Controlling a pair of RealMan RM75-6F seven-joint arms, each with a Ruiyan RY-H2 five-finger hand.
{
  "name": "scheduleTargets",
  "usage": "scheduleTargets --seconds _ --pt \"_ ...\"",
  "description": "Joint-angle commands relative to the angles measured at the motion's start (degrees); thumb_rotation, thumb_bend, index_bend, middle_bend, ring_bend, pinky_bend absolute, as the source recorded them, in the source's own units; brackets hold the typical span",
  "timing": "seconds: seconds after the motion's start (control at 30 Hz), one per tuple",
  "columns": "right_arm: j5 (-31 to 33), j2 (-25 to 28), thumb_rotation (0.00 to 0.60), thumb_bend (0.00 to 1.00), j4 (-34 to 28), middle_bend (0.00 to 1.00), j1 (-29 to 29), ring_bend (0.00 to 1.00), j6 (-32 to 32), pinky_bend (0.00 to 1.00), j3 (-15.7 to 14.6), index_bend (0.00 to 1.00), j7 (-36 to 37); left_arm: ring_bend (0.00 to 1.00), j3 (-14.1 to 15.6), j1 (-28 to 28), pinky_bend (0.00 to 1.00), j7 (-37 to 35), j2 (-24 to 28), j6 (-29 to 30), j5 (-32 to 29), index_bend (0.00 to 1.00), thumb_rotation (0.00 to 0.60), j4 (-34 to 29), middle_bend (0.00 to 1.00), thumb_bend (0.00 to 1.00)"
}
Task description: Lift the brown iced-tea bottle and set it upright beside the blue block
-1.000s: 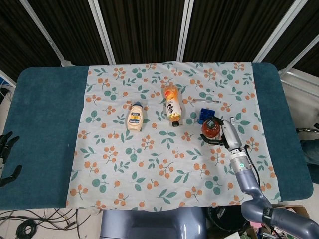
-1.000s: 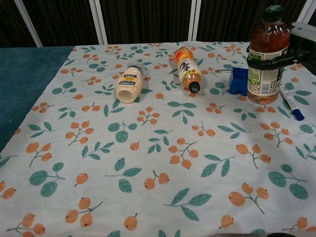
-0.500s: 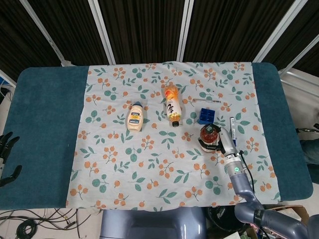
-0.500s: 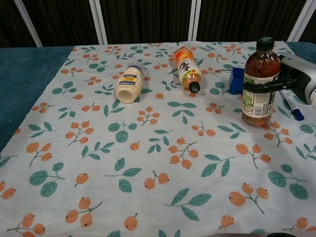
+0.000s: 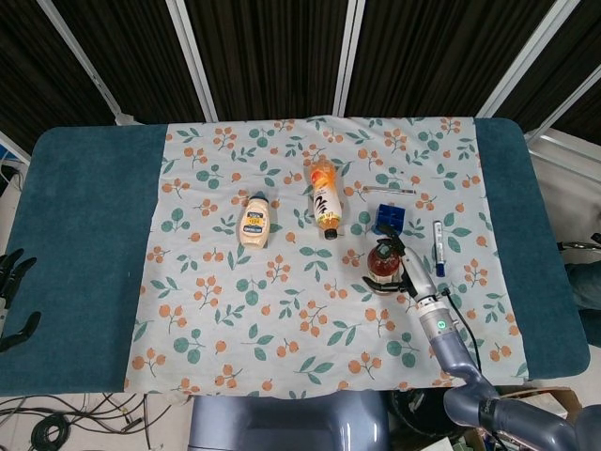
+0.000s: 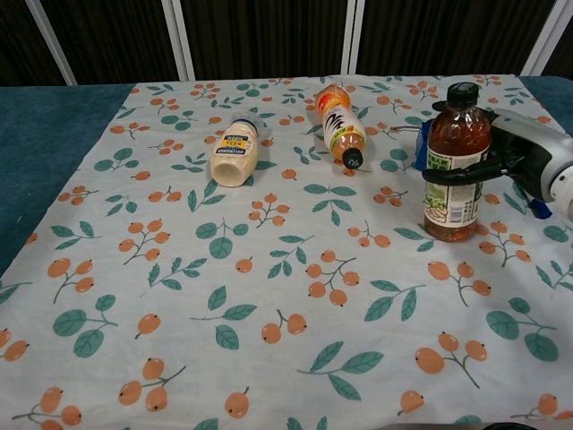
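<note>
Blue block point(image 6: 420, 150) — perhaps mostly hidden behind bottle point(image 6: 454, 166).

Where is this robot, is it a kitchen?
Probably not a kitchen, more likely a robot test room: a padded table with a flowery cloth, dark slatted panels behind, and loose cables on the floor.

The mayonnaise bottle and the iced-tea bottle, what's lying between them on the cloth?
The orange drink bottle lies on its side between the mayonnaise bottle and the iced-tea bottle, somewhat further back; the head view shows it best.
</note>
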Motion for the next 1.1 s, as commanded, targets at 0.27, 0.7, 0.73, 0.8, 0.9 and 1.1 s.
scheduleTargets --seconds 0.27,0.7,0.73,0.8,0.9,1.1 --pt "-3.27 4.69 0.6 0.03 -4.49 0.0 -2.68 0.08 4.42 0.14 -0.9 0.0 3.88 0.01 0.04 0.02 0.09 0.36 0.0 -0.11 -0.15 0.11 0.6 -0.14 0.0 0.37" --pt "-11.53 25.42 0.6 0.09 -17.43 0.04 -11.66 0.13 14.89 0.14 -6.69 0.0 -2.17 0.01 0.07 0.07 0.09 0.9 -0.08 0.06 0.0 0.11 0.6 -0.5 0.0 0.37" --pt "-11.89 26.99 0.6 0.1 -18.1 0.04 -12.26 0.13 15.36 0.14 -7.2 0.0 -3.45 0.01 0.07 0.09 0.09 0.98 -0.1 0.08 -0.01 0.11 0.6 -0.52 0.0 0.37" --pt "-12.71 31.01 0.6 0.11 -19.88 0.04 -13.78 0.13 16.17 0.14 -8.68 0.0 -7.57 0.01 0.07 0.12 0.09 1.15 -0.12 0.07 -0.14 0.11 0.6 -0.56 0.0 0.37" --pt "-11.91 35.46 0.6 0.11 -21.8 0.04 -16.37 0.13 18.26 0.14 -9.75 0.0 -15.55 0.01 0.06 0.14 0.09 1.34 -0.18 0.14 -0.13 0.11 0.6 -0.58 0.0 0.37" --pt "-10.04 35.32 0.6 0.11 -22.48 0.04 -22.09 0.13 26.34 0.14 -10.41 0.0 -33.02 0.01 -0.05 0.21 0.09 1.49 -0.31 0.35 -0.21 0.11 0.6 -0.53 0.0 0.37"
